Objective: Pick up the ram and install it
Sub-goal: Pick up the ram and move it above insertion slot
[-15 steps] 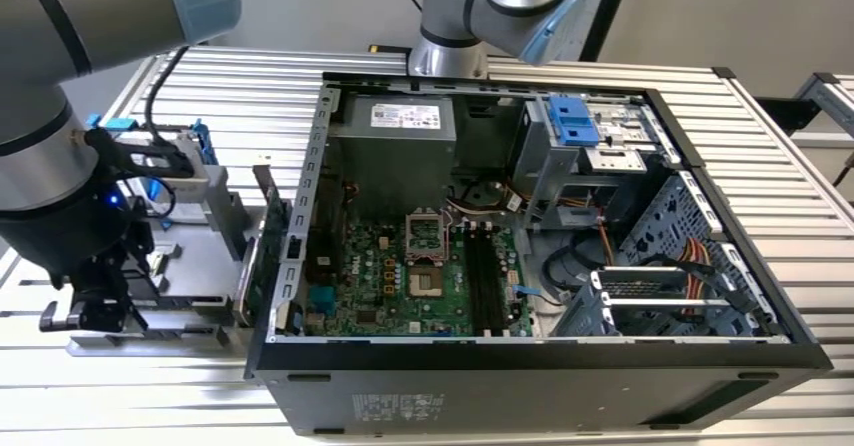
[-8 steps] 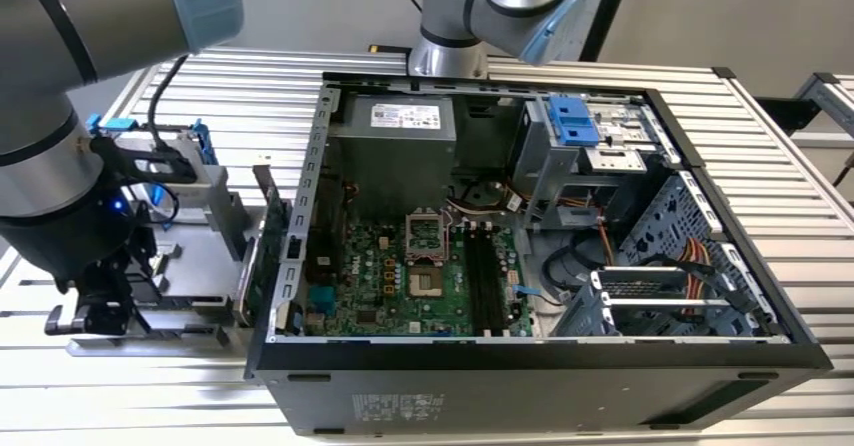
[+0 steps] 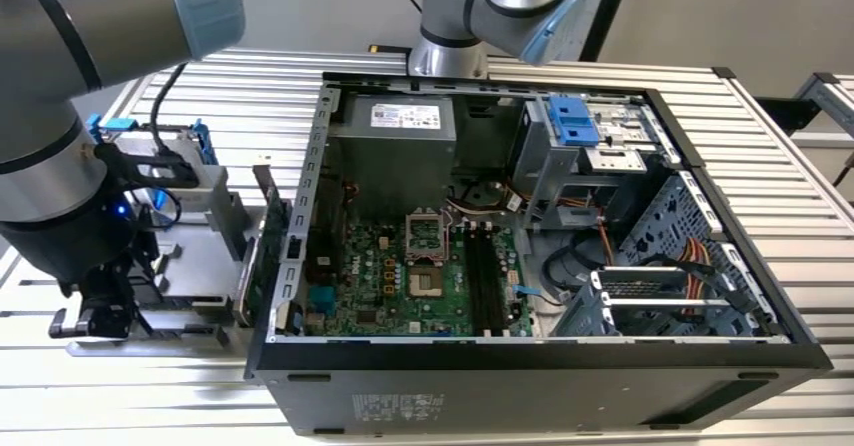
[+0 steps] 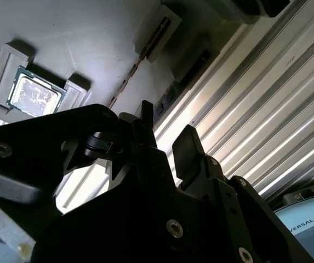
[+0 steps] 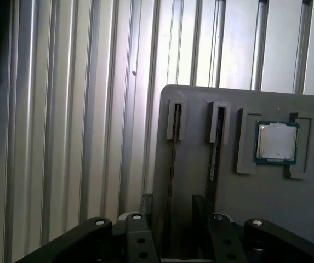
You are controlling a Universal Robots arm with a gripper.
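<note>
gripper (image 5: 171, 211) open, fingers (image 5: 146, 204) spread, gripping nothing; ram (image 5: 172, 164) stands on edge in a grey tray (image 5: 194, 170) slot, lined up with the gap between the fingers; contact unclear; second stick (image 5: 216, 148) just beside; processor (image 5: 277, 141) beyond that

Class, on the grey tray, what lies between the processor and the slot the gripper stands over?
A second slot holding a thin dark stick, in the first wrist view.

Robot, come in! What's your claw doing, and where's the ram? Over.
Gripper open, low over the grey parts tray. Ram on edge in its slot between the fingers, not gripped. Nothing blocking; processor chip sits apart.
</note>
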